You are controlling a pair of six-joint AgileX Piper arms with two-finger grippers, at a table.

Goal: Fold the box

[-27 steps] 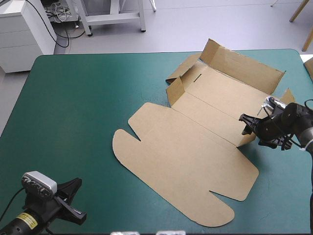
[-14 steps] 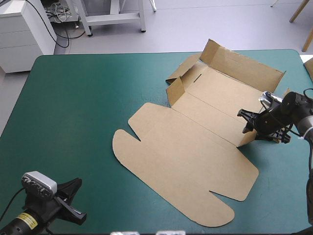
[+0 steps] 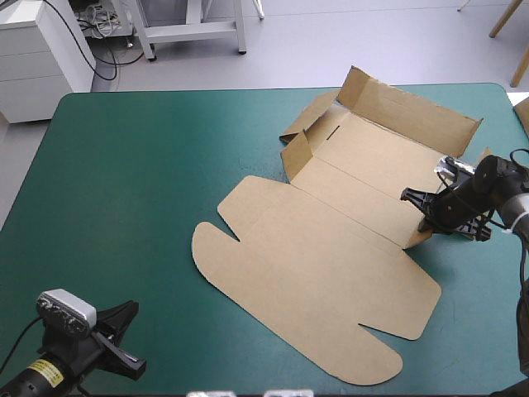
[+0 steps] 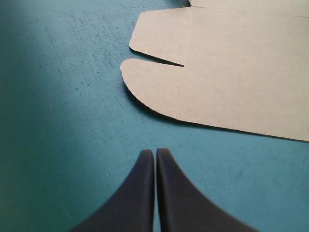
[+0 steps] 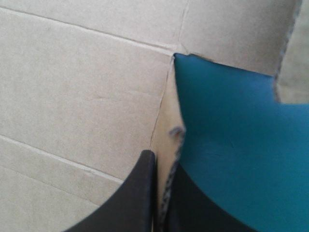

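Observation:
The brown box point(image 3: 331, 248) lies opened out right of the table's middle, its broad lid flat toward the near edge and its far walls partly raised. My right gripper point(image 3: 426, 217) is at the box's right side, shut on a raised side flap; in the right wrist view the flap's edge point(image 5: 169, 145) stands between my black fingers point(image 5: 140, 193) of the right gripper point(image 5: 161, 157). Near the table's front left corner my left gripper point(image 3: 124, 335) is shut and holds nothing. Its tips point(image 4: 155, 152) rest short of the lid's rounded corner point(image 4: 145, 82).
Bare teal-green cover point(image 3: 124, 190) stretches left of the box. A bit of more brown board point(image 3: 522, 112) shows at the table's far right edge. The lid's near end point(image 3: 364, 368) reaches close to the front edge.
My right gripper has gone from open to shut on the side flap and shifted a little toward the far edge. The box moved slightly with it. The left arm stayed still.

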